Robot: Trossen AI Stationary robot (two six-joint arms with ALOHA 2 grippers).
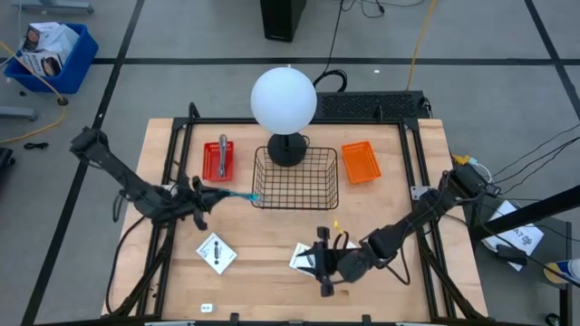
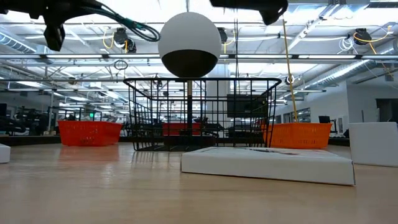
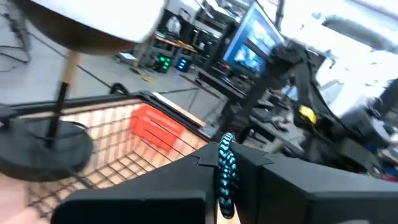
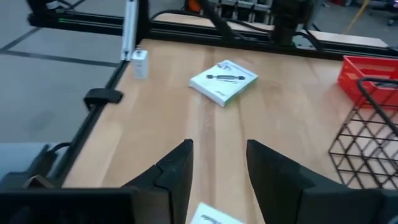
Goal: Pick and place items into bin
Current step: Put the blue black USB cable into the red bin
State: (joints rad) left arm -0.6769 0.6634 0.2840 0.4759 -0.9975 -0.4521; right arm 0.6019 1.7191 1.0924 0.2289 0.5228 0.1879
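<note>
My left gripper (image 1: 205, 193) hovers left of the black wire basket (image 1: 297, 177), shut on a thin teal-and-black patterned item (image 1: 234, 194). My right gripper (image 4: 217, 168) stands open at the near middle of the table, above a white square box (image 1: 303, 257) that lies flat on the wood. A second white box (image 4: 222, 81) lies flat at the near left. A tiny white cube (image 1: 207, 308) sits by the near edge. A grey metal tool (image 1: 223, 154) lies in the red tray (image 1: 210, 168). My left gripper pinches the teal-and-black item (image 3: 225, 177) between its two fingers, coming level from the table's left. The item runs on past the fingertips along their line. It is lifted clear of the table, and its free end (image 1: 255, 196) reaches the basket's left rim.
A big white globe lamp (image 1: 284, 100) stands with its dark base just behind the basket. An orange tray (image 1: 361, 161) sits right of the basket. Bare wood lies between the two boxes and along the near edge.
</note>
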